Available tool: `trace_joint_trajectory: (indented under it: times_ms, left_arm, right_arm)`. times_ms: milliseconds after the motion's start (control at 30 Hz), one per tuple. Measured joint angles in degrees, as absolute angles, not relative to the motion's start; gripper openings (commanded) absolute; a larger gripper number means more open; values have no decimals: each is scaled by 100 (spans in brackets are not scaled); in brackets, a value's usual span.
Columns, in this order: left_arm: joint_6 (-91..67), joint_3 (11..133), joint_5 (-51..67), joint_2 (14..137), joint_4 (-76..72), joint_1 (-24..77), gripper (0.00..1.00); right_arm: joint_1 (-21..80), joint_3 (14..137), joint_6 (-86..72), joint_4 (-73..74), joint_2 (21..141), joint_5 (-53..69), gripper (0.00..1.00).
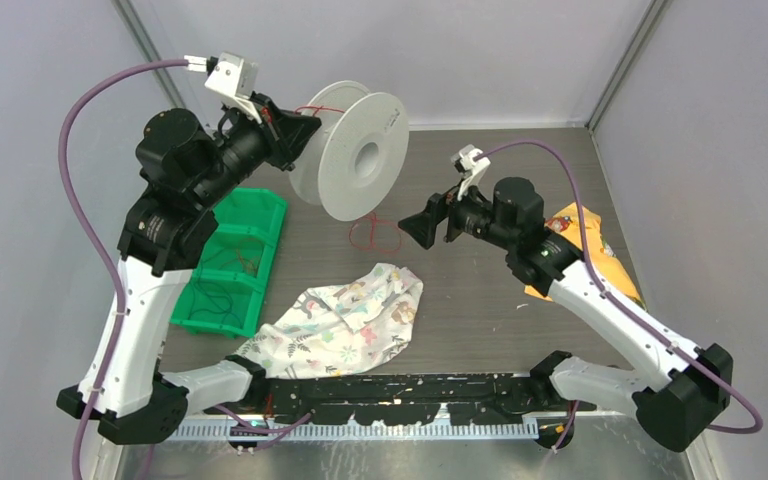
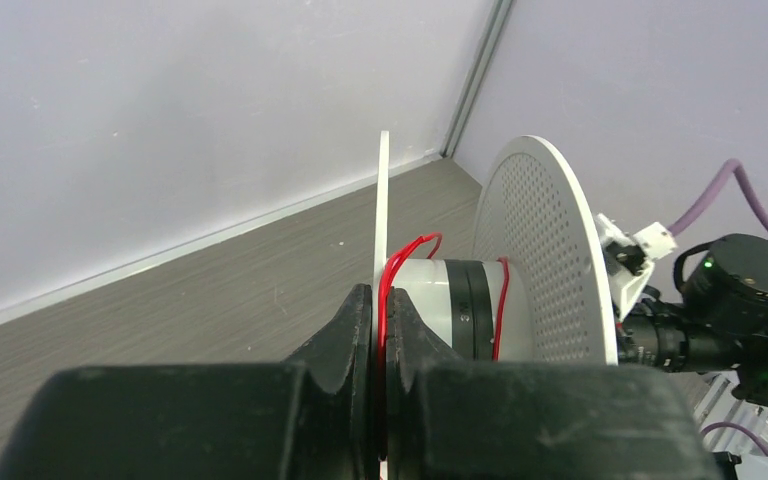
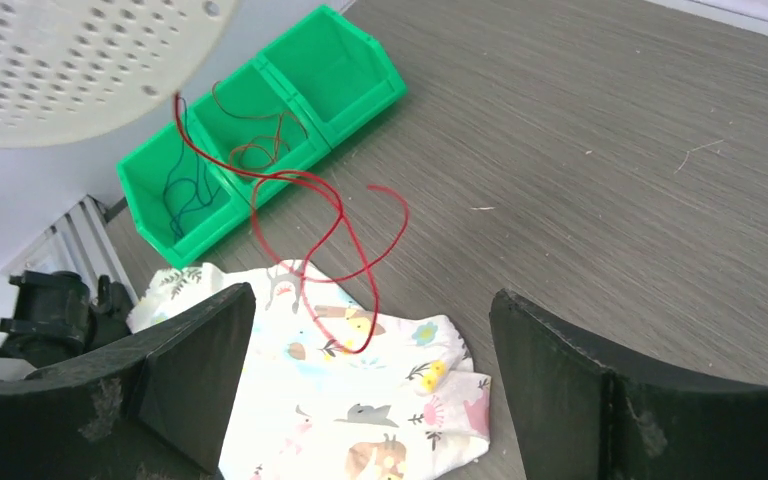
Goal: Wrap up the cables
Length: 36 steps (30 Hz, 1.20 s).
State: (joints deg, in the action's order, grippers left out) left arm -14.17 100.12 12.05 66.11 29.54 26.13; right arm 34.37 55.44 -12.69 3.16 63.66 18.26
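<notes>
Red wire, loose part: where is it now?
Top view, centre: the red wire loops below the white spool, left of the right fingers, beyond the patterned cloth.

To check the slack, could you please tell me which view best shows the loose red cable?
The right wrist view: the red cable hangs in clear loops below the spool. The top view shows only a small tangle; the left wrist view shows just turns on the hub.
</notes>
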Motion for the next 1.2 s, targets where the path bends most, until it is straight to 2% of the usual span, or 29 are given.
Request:
trace_joint_trajectory:
  times_ms: [133,200,433,700,967,1200]
  left_arm:
    - [-1444,10012,1199,6622,2950,2613,0]
    - [-1455,10012,1199,6622,2943,2613,1]
    - [-1466,10012,1201,6622,2936,2613,1]
    - [-1531,10012,1216,6622,2783,2613,0]
    - [-1610,10012,1260,6622,2659,2613,0]
    - [-1610,10012,1260,6622,2650,2613,0]
  right_arm:
    - [3330,5380,-1629,121,6075,1592,92]
    - [3155,5264,-1964,-36,6104,1507,89]
    - [2357,4772,-3962,-1271,7220,1553,87]
    - [2307,4617,-5524,-2786,8440,2338,87]
    - [2357,4593,-7144,-4982,9948,3454,87]
    - [2539,4584,-7795,-6084,10267,3900,87]
